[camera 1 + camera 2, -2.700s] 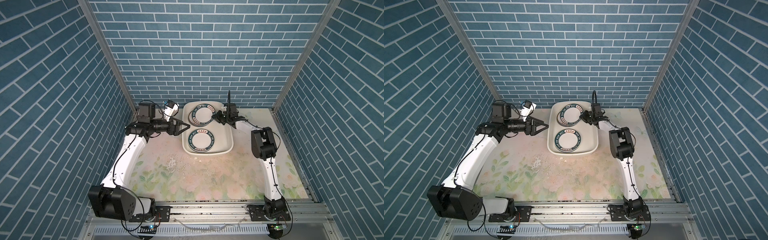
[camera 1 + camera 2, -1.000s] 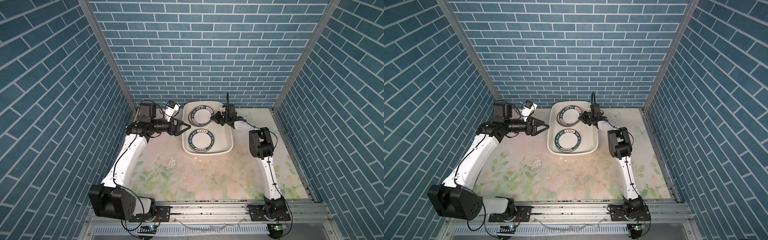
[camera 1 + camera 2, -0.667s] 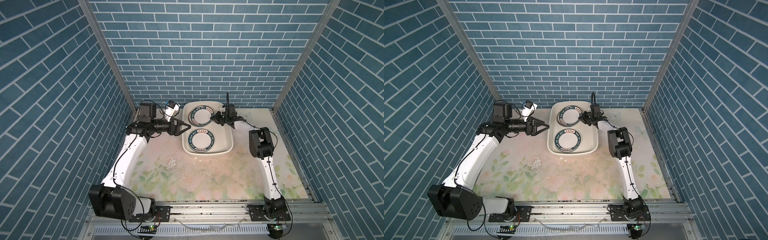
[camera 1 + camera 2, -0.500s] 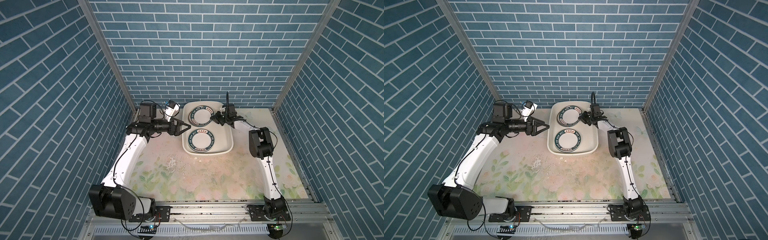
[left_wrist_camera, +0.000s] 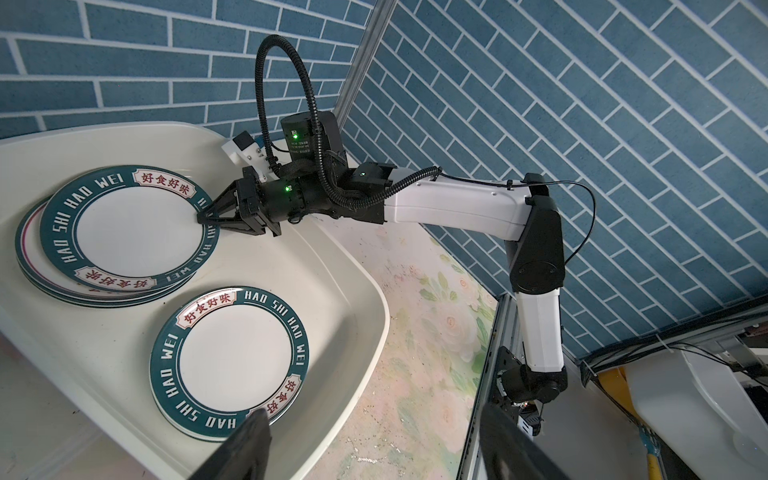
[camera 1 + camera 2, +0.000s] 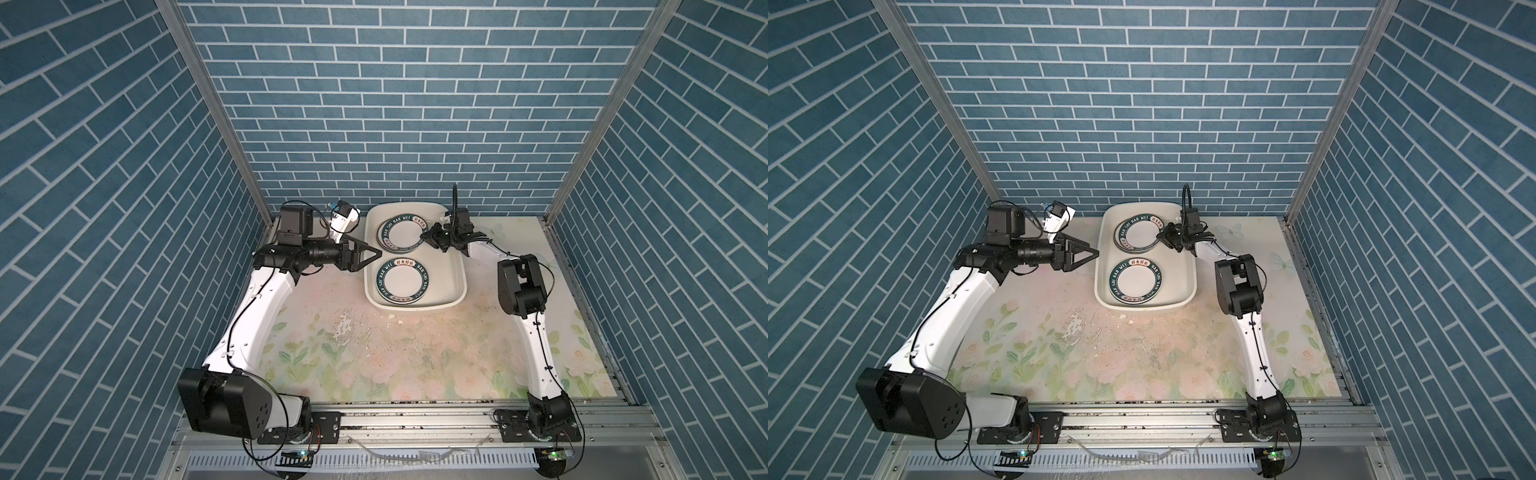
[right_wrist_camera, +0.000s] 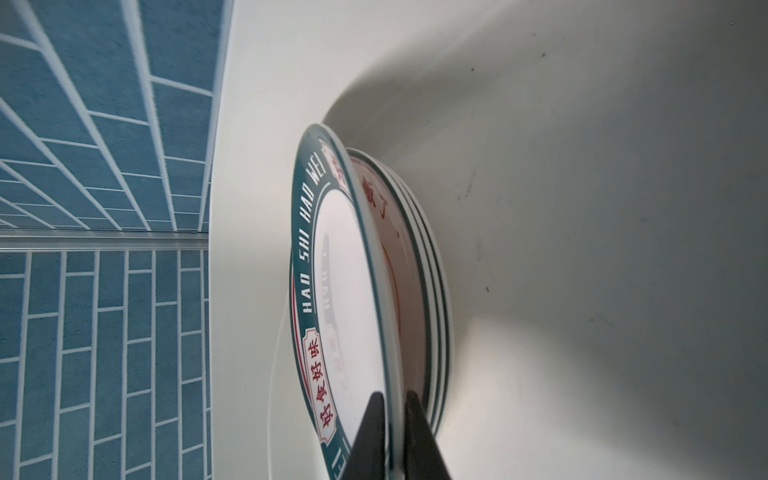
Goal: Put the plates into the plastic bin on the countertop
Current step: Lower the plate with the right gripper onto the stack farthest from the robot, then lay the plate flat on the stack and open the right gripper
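Observation:
The white plastic bin (image 6: 457,266) stands at the back of the flowered countertop (image 6: 395,353). In its far half lies a stack of plates (image 6: 401,235) and in its near half a single teal-rimmed plate (image 6: 401,278). My right gripper (image 6: 424,237) is shut on the rim of the stack's top plate (image 7: 345,291), one finger on each face. That plate is tilted, raised off the red-ringed plate (image 7: 399,257) beneath on the gripper's side. My left gripper (image 6: 379,252) hangs open and empty just outside the bin's left wall, also seen in the left wrist view (image 5: 374,419).
Blue brick walls close in the back and both sides. Crumbs and scuffs (image 6: 343,328) mark the countertop in front of the bin. My right arm's elbow (image 6: 519,286) stands right of the bin. A metal rail (image 6: 395,415) runs along the front edge.
The right arm has edged slightly left with the plate's rim in its jaws. The left arm has stayed still.

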Robot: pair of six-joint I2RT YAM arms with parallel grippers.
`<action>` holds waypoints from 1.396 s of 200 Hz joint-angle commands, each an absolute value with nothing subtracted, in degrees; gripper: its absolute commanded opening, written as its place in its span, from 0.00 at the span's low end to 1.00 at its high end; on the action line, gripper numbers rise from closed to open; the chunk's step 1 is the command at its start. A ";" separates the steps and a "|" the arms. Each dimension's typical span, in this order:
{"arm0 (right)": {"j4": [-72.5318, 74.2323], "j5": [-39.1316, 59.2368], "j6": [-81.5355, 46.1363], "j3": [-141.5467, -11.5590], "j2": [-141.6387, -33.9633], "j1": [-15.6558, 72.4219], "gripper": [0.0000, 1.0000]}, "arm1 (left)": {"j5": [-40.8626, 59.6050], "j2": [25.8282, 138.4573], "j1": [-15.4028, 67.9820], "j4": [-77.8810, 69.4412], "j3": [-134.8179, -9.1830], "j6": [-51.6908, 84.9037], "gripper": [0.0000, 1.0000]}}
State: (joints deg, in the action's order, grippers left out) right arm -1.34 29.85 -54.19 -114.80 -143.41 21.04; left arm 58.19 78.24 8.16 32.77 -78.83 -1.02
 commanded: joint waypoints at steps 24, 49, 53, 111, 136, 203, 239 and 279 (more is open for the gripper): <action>-0.88 30.67 -54.67 -116.14 -143.59 21.17 0.14 | 59.24 77.16 8.53 33.60 -79.87 -1.76 0.81; -1.34 30.36 -54.35 -116.08 -143.32 21.16 0.16 | 59.39 77.08 8.61 33.65 -79.87 -1.76 0.81; -1.64 30.12 -54.18 -116.11 -143.27 21.25 0.16 | 59.41 77.11 8.61 33.66 -79.87 -1.68 0.81; -2.53 29.54 -53.66 -116.03 -143.02 21.45 0.21 | 59.46 76.73 8.61 33.71 -79.78 -1.70 0.81; -2.74 29.59 -53.60 -115.94 -142.70 21.45 0.23 | 59.41 76.94 8.61 33.67 -79.80 -1.68 0.81; -2.89 29.12 -53.18 -113.90 -141.09 21.62 0.29 | 59.15 76.26 8.61 34.06 -79.51 -2.11 0.81; -3.23 28.21 -52.04 -112.90 -139.67 21.67 0.29 | 59.15 76.61 8.61 34.01 -79.80 -1.95 0.82; -3.43 27.71 -51.64 -112.49 -138.73 21.71 0.30 | 59.16 76.69 8.61 33.82 -79.65 -1.88 0.82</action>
State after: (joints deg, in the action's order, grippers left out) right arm -2.63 28.93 -53.52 -113.40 -143.20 21.45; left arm 58.35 77.41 8.19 33.19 -78.83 -1.10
